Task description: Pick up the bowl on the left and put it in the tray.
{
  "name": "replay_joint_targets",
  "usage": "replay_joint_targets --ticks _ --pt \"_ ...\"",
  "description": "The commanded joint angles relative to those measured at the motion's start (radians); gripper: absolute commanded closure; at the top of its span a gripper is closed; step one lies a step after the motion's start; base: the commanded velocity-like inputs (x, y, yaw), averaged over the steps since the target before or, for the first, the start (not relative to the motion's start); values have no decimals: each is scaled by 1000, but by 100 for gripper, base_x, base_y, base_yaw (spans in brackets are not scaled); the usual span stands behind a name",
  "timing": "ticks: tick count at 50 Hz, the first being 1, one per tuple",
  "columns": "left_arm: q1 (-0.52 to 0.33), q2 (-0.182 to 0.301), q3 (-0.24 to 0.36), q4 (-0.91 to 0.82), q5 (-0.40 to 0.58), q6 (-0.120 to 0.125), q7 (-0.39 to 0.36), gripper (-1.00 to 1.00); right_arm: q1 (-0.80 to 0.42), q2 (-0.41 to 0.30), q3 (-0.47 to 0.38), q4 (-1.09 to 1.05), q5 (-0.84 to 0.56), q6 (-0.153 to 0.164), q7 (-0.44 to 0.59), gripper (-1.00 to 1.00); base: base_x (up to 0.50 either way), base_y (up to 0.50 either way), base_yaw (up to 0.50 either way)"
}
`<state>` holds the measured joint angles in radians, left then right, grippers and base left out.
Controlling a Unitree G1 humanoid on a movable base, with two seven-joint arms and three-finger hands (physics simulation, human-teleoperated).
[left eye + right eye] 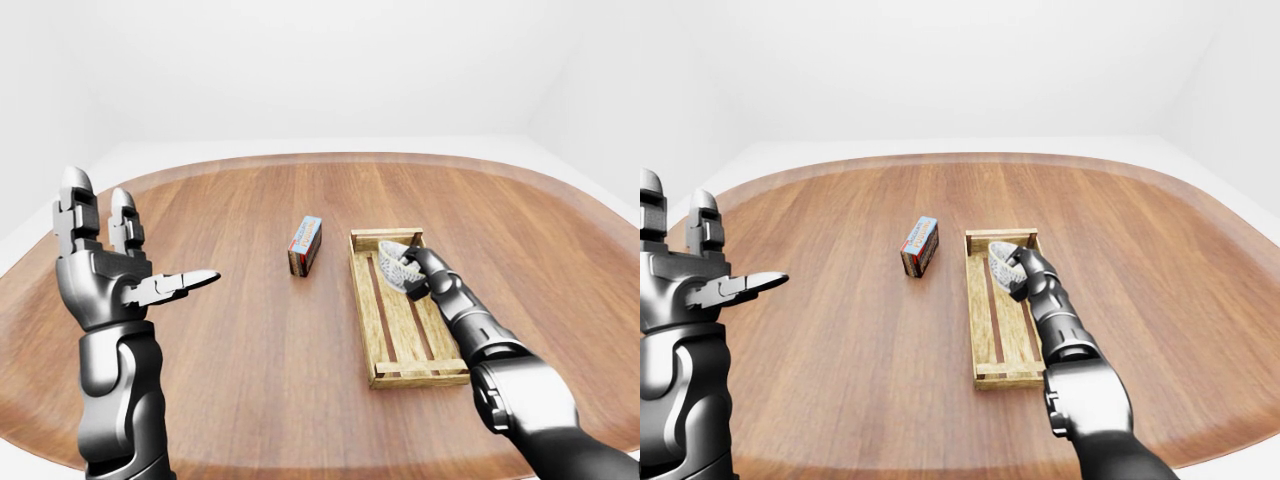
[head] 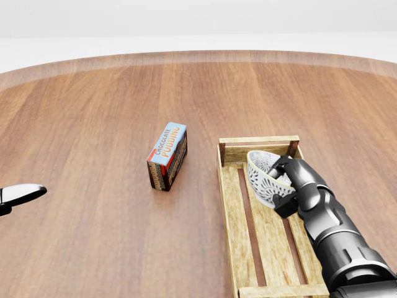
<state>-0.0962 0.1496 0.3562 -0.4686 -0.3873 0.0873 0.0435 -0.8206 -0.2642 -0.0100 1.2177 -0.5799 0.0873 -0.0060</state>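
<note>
A white patterned bowl [image 2: 263,174] is tilted on its side inside the far end of the wooden slatted tray [image 2: 232,211], right of centre on the table. My right hand [image 2: 288,183] has its fingers closed round the bowl's rim, over the tray. Held up at the left of the left-eye view, my left hand [image 1: 125,270] is open with fingers spread and nothing in it; in the head view only one of its fingertips [image 2: 22,194] shows at the left edge.
A chocolate pudding box [image 2: 167,155] stands on the round wooden table [image 2: 93,112], just left of the tray. White floor and walls surround the table.
</note>
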Motion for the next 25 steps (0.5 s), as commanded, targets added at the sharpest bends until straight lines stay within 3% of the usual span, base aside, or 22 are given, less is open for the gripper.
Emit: replay_joint_targets --ticks 1,25 --pt "6 -13 -47 58 63 0 -1 -100 10 21 3 47 -37 0 -26 100 0 0 0" --pt "5 -6 -37 72 59 0 -3 -100 7 61 12 93 -68 0 -33 100 0 0 0"
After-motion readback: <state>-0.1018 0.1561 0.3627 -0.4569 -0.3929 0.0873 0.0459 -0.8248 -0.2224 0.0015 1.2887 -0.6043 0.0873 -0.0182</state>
